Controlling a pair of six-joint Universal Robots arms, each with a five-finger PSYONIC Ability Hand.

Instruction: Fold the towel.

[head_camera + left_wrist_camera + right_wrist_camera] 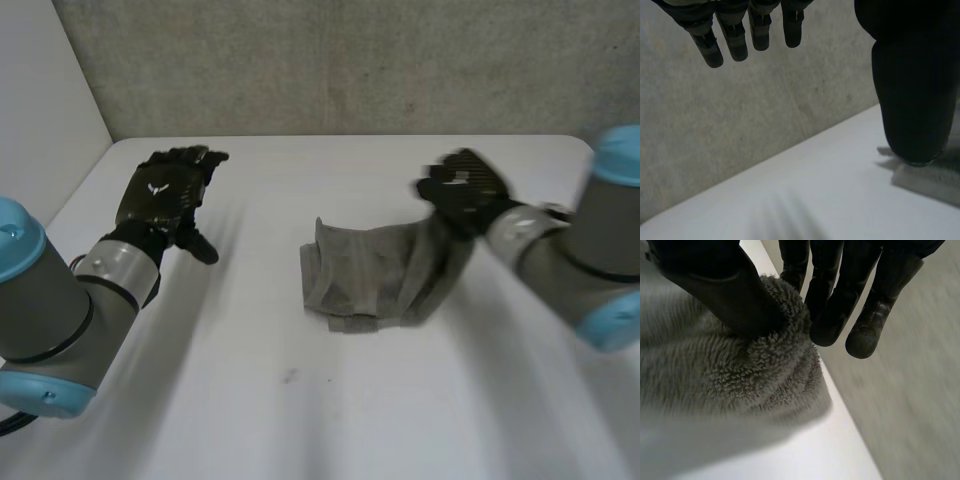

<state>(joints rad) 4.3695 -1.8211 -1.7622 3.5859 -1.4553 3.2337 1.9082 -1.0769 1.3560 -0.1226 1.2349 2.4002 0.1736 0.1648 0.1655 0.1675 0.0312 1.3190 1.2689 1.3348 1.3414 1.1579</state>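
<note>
Right, one grey towel [365, 275] on the white counter [300, 410], a little right of the middle, bunched and creased rather than flat. Two hands in play. The right hand [465, 190] is up at the towel's far right end, and that end rises off the counter to meet it while the rest of the cloth lies on the surface. The right wrist view gives you the grip: the thumb [715, 285] is dug into the fluffy pile, a roll of towel humps up between it and the fingers [862, 335], which come down straight on the other side of that roll. That's a pinch on the towel's edge. Over on the other side, the left hand [160, 195] hovers above bare counter, well apart from the towel, holding nothing. Its own wrist view shows its fingers straight and spread, thumb standing clear of them, and one strip of the towel lying just beyond the thumb tip. Two arms, the left arm [50, 300] and the right arm [590, 260], come in from the near corners. One concrete wall [350, 60] runs behind the counter's far edge
</note>
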